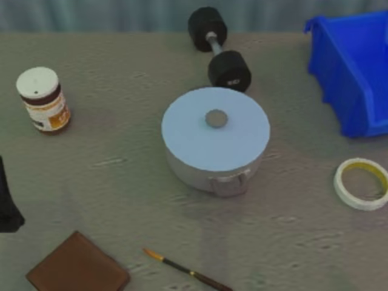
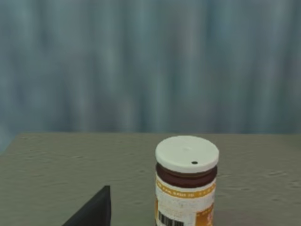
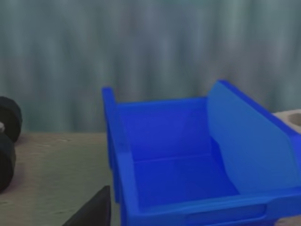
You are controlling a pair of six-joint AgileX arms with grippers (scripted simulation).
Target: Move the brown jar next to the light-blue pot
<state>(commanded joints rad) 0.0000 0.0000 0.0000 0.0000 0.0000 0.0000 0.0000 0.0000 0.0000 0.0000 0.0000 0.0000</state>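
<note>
The brown jar (image 1: 42,100) stands upright at the table's far left, with a white lid and a white-and-orange label. The light-blue pot (image 1: 215,136) sits in the middle of the table, its handle toward the front edge, well apart from the jar. My left arm (image 1: 7,206) shows as a black shape at the left edge, nearer the front than the jar and not touching it. In the left wrist view the jar (image 2: 186,183) stands close ahead, beside a dark part of my left gripper (image 2: 94,213). The right wrist view shows a dark part of my right gripper (image 3: 94,212).
A black dumbbell (image 1: 218,48) lies behind the pot. A deep-blue bin (image 1: 354,66) stands at the back right, also filling the right wrist view (image 3: 188,165). A tape ring (image 1: 362,183) lies at the right. A brown wallet (image 1: 77,268) and a paintbrush (image 1: 188,271) lie at the front.
</note>
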